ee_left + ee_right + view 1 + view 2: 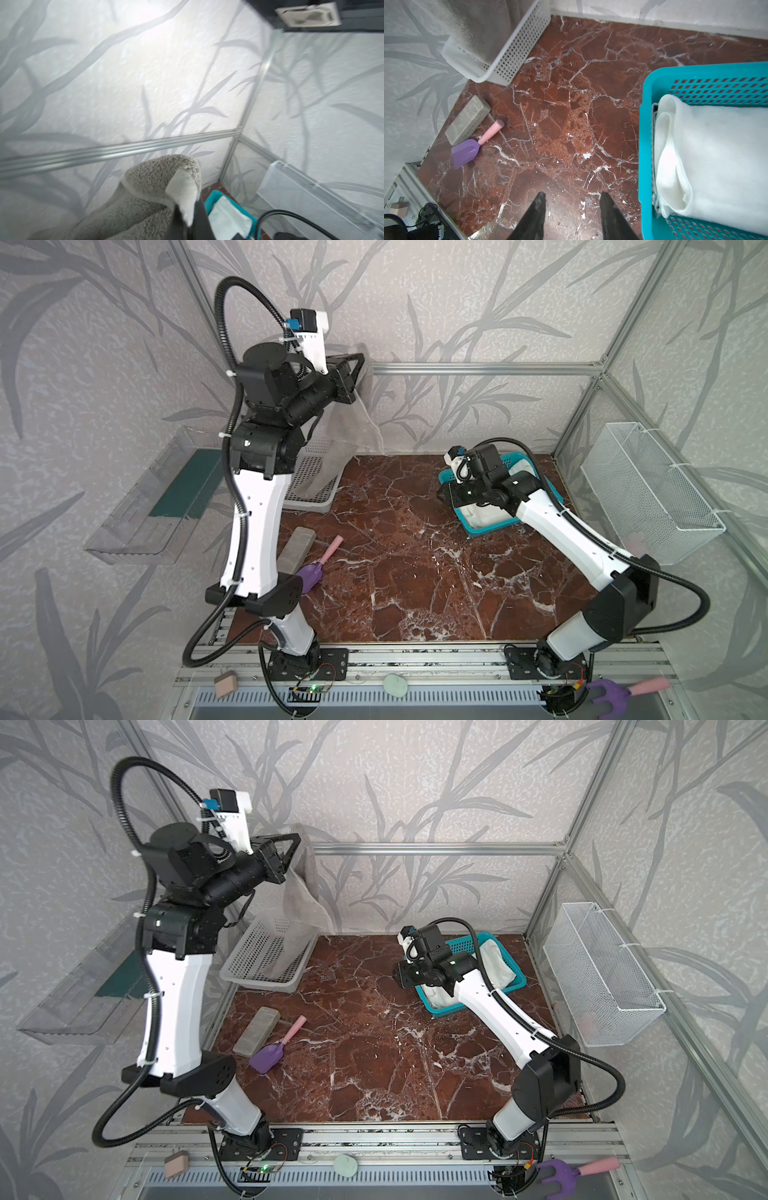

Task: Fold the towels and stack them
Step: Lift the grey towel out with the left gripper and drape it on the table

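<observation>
Grey towel (301,898), seemingly soft, limp and light, hangs at far left from the left gripper (296,840), trailing into the white basket (249,957), in both top views. Left wrist view: jaws pinch a hemmed corner, likely the best hold. Right wrist view: the right gripper (572,195), half spread and empty, hovers beside the teal basket (643,145) holding the folded white towel (716,155).

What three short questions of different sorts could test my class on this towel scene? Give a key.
1. True or false: the left gripper is shut on the grey towel.
2. The white towel lies in: A the turquoise basket; B the white basket; C the wire basket.
3. Fill in: the jaws of the right gripper stand ____ above the table.
Key: 1 true; 2 A; 3 open.
</observation>
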Robot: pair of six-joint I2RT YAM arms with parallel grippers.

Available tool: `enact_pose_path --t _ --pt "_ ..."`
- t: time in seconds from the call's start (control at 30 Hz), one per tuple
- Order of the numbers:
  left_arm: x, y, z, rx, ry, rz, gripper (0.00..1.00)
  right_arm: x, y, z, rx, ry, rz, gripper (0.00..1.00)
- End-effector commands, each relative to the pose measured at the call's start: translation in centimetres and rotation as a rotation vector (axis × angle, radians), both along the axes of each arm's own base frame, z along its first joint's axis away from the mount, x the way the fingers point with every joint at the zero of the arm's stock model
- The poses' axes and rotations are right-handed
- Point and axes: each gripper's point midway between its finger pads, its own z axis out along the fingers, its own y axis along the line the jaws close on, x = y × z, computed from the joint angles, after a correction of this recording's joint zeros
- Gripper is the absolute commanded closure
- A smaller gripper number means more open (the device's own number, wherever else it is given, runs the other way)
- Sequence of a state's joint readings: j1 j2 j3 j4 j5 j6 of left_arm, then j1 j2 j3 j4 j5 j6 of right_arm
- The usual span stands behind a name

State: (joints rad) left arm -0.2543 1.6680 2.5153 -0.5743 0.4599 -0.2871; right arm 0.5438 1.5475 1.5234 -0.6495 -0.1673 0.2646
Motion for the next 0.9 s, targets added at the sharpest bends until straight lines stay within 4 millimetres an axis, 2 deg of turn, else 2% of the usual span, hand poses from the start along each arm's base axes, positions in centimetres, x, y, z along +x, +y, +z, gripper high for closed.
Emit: enact_pose_path --t 0.0,0.03,0.1,0.17,0.23,0.3,0.33,0.4,0.47,0.53,0.57,0.63,0.73,0.87 --pt "-3.1 -0.1 3.2 -0.04 -0.104 -0.051 1.0 -1.4 -1.2 1.8 0.022 -0.045 -0.032 0.55" --pt "-4.0 -0.1 3.8 -0.064 -0.113 -0.07 1.0 -1.9 -1.6 2.1 0.03 -0.052 -0.036 0.55" --pt "-4.2 -0.1 3.6 -0.091 -0.096 -0.085 1.0 -2.7 -1.9 2.4 0.048 -0.057 -0.039 0.54" --pt "-3.1 -0.2 1.6 -0.094 -0.034 -0.073 1.0 -3.3 -2.1 2.1 0.063 -0.048 -0.039 0.54" --pt "-1.2 -0.6 -1.7 -0.092 0.051 -0.066 1.0 -3.7 -2.0 1.0 0.071 -0.025 -0.038 0.54" --pt "1.1 -1.1 -6.3 -0.096 0.157 -0.059 1.0 -3.9 -1.8 -0.8 0.07 0.011 -0.033 0.54" --pt "2.5 -1.4 -9.4 -0.094 0.219 -0.05 1.0 -4.0 -1.6 -2.2 0.065 0.042 -0.029 0.54" --pt "5.2 -1.7 -16.9 -0.075 0.355 -0.012 1.0 -4.4 -1.3 -5.0 0.054 0.108 -0.015 0.54" --pt "7.3 -2.2 -25.3 -0.05 0.516 0.004 0.98 -4.9 -1.0 -8.8 0.03 0.19 -0.009 0.54" --pt "8.2 -2.9 -31.6 -0.027 0.652 -0.012 0.97 -5.7 -0.9 -11.8 -0.007 0.257 0.004 0.54" --pt "8.5 -3.1 -34.3 -0.017 0.712 -0.012 0.98 -6.2 -0.9 -13.0 -0.034 0.284 0.016 0.54" --pt "8.9 -2.9 -37.7 0.001 0.772 0.015 1.0 -6.9 -1.0 -15.0 -0.077 0.319 0.036 0.54" --pt "9.9 -1.6 -40.5 0.048 0.805 0.089 1.0 -7.0 -1.9 -17.5 -0.17 0.349 0.039 0.54" --pt "12.7 -0.5 -40.7 0.062 0.819 0.112 1.0 -5.2 -4.3 -19.4 -0.334 0.359 0.005 0.54"
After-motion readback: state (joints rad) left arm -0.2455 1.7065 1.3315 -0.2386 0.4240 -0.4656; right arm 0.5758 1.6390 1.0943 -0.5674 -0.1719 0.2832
